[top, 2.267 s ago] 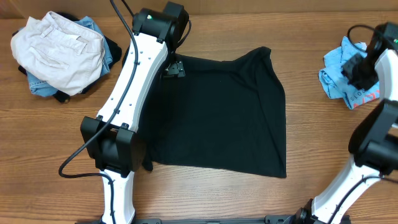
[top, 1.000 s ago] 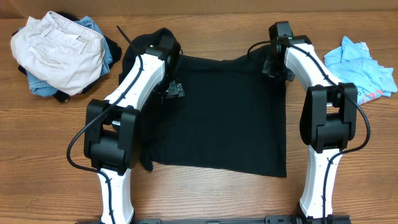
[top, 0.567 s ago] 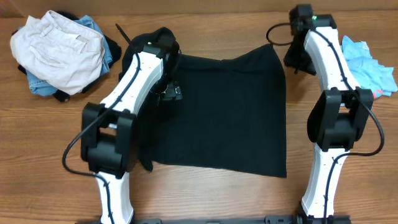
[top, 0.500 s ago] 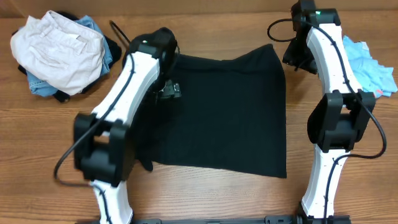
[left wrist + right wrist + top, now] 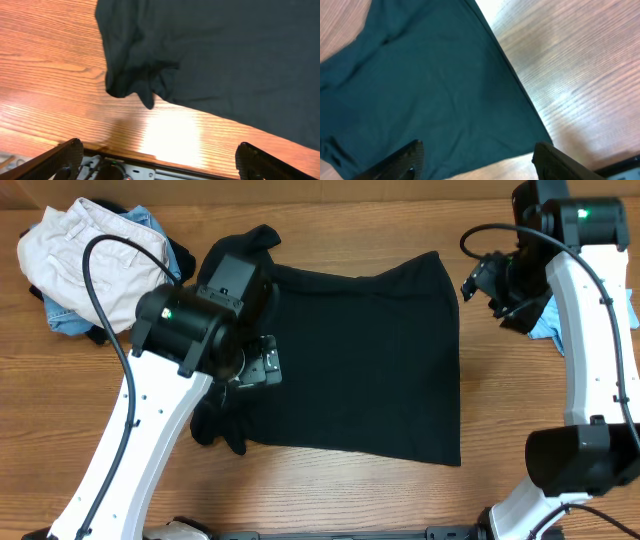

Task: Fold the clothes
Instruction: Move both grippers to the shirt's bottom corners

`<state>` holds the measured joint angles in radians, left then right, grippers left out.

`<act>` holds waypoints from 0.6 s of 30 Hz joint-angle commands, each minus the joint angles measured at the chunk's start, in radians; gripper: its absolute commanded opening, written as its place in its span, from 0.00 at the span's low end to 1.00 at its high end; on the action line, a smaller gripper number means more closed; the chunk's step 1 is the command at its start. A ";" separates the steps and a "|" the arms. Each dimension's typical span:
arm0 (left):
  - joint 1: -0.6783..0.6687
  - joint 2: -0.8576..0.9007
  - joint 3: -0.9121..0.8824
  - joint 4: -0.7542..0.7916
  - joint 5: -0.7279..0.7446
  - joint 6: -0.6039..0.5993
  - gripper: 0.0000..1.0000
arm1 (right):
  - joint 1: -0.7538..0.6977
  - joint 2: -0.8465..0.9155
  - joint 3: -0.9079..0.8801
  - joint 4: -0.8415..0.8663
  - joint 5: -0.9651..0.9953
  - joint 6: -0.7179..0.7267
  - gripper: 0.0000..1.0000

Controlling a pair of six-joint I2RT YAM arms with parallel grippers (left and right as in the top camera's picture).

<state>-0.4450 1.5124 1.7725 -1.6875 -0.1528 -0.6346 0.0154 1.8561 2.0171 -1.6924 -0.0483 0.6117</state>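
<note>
Wooden table: large plain black soft-fabric T-shirt ahead of the fingers, perhaps folded once, one corner bunched. Left gripper and right gripper spread, empty. Further folds outstanding.

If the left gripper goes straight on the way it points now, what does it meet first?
Most likely the black shirt, at its bunched edge. The left gripper is open and points down at that edge, with bare table right beside it, so depth leaves some doubt.
</note>
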 commanded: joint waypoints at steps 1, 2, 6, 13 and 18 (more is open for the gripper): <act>-0.068 -0.045 -0.078 -0.002 0.074 -0.130 1.00 | 0.003 -0.115 -0.161 0.023 -0.007 0.130 0.79; -0.093 -0.049 -0.137 0.006 0.093 -0.133 1.00 | 0.007 -0.141 -0.225 0.057 -0.007 0.151 0.82; -0.120 -0.048 -0.379 0.195 0.149 -0.163 1.00 | 0.011 -0.182 -0.422 0.172 -0.058 0.182 0.87; -0.064 -0.043 -0.713 0.527 0.029 -0.156 1.00 | 0.011 -0.182 -0.677 0.373 -0.137 0.177 0.91; 0.106 -0.004 -0.729 0.484 0.101 -0.086 0.95 | 0.026 -0.182 -0.719 0.403 -0.137 0.177 0.92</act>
<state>-0.3798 1.4780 1.0645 -1.1961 -0.0574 -0.7685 0.0254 1.6917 1.3163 -1.3087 -0.1780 0.7856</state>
